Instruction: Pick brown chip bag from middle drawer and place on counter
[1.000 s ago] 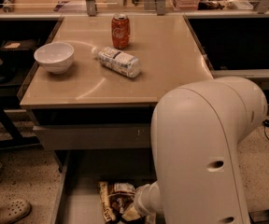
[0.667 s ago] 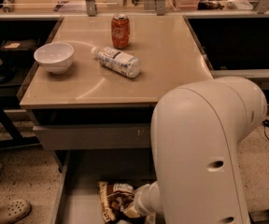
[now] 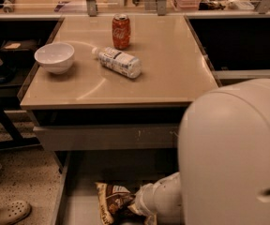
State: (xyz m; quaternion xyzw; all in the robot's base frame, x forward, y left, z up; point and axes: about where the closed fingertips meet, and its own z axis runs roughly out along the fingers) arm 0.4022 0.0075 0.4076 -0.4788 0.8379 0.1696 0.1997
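The brown chip bag point(image 3: 112, 201) lies in the open middle drawer point(image 3: 78, 207) at the bottom of the camera view, with its white label panel facing up. My gripper point(image 3: 142, 204) is down in the drawer at the bag's right end and touches it. My white wrist and arm shell point(image 3: 233, 153) hide the drawer's right half. The tan counter point(image 3: 172, 69) sits above the drawer cabinet.
On the counter stand a white bowl point(image 3: 54, 56) at the left and a red soda can point(image 3: 121, 31) at the back, with a clear plastic bottle point(image 3: 118, 62) lying between them. A closed grey drawer front point(image 3: 107, 137) sits under the counter edge. A shoe point(image 3: 8, 212) lies on the floor at the left.
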